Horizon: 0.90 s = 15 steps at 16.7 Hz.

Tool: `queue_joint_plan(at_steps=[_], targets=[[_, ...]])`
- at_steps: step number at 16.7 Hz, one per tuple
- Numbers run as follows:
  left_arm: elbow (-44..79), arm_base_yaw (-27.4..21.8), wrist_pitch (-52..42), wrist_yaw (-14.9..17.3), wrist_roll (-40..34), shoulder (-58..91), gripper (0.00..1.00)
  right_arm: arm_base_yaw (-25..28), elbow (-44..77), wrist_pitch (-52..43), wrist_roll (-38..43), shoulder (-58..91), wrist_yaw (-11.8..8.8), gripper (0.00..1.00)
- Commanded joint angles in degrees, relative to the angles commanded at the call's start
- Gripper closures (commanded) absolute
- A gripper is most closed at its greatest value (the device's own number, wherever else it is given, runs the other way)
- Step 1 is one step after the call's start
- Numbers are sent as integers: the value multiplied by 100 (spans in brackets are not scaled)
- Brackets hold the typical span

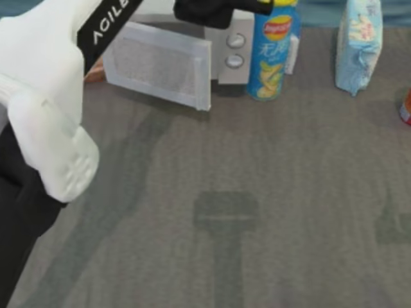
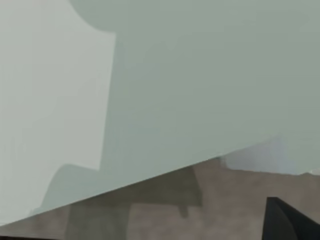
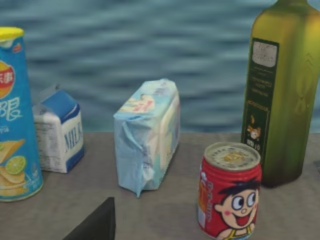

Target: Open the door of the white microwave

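Left arm (image 1: pixel 45 122) fills the top view's left side, closest to the camera, reaching up toward the white microwave (image 1: pixel 225 48) at the back. Its black gripper (image 1: pixel 215 9) sits over the microwave's top, above the knob panel; can't tell how the fingers are set. Left wrist view is almost all pale panel with table (image 2: pixel 210 200) below it. The door (image 1: pixel 157 64) is swung partly open, free edge toward the front of the table, hinge side at the left, apart from the gripper. Blue chip can (image 1: pixel 273 51) stands just right of the microwave, blue-white packet (image 1: pixel 359 45) further right. Right gripper: only a dark tip (image 3: pixel 95 225) in its wrist view, state unreadable.
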Motion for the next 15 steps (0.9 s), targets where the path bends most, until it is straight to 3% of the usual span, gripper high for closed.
queue_joint_plan(at_steps=[9,15], targets=[[-4889,41,2442,78,92,-2373,100,0,0,0,0,0,0,0],[-6269,21,3217,132,128,-3110,100,0,0,0,0,0,0,0]])
